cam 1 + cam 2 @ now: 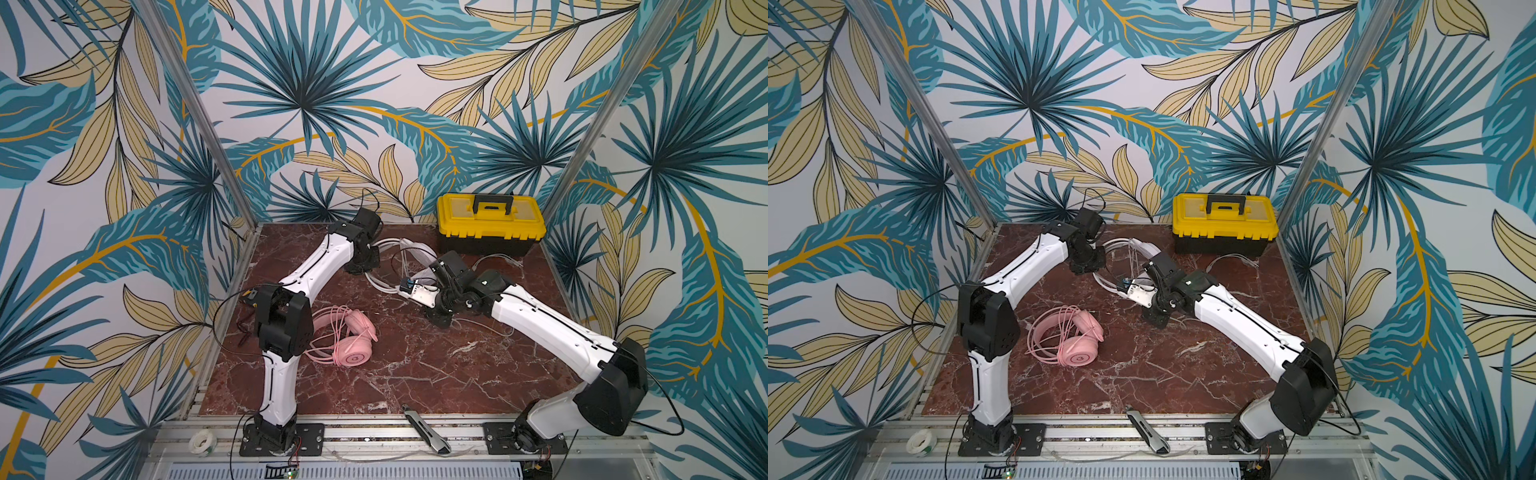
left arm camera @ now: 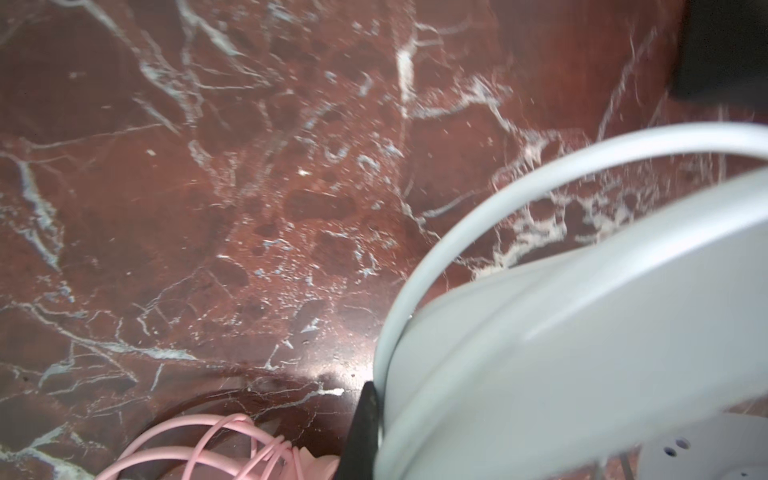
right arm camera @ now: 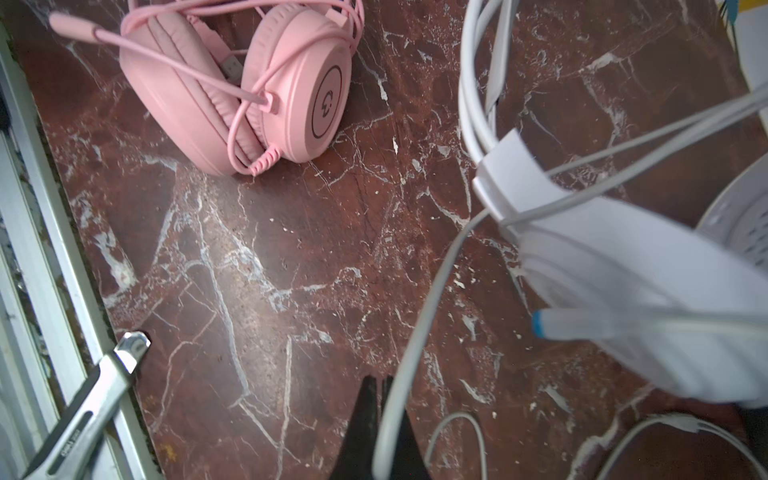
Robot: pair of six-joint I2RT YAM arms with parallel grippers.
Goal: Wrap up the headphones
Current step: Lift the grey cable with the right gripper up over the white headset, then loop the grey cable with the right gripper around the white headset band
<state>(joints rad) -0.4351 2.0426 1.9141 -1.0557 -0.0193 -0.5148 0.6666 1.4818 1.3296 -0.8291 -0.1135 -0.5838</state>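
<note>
Fingers (image 3: pixel 365 419) of the right gripper (image 1: pixel 441 322) are pressed together on the white cable (image 3: pixel 417 332), which runs up from them to the white headset (image 3: pixel 623 270). The left gripper (image 1: pixel 362 266) is closed as well: its wrist view shows one dark finger (image 2: pixel 363 419) hard against the edge of that headset's headband, apparently clamping it. The white headset sits between the two grippers, toward the far edge of the tabletop (image 1: pixel 415 374), with loose loops of its cable lying on the marble. The pink headset (image 1: pixel 349 340) lies flat toward the left edge, its cable wound around it. A yellow toolbox (image 1: pixel 490 224) stands in the far right corner. A utility knife (image 1: pixel 428 432) lies across the near edge.
</note>
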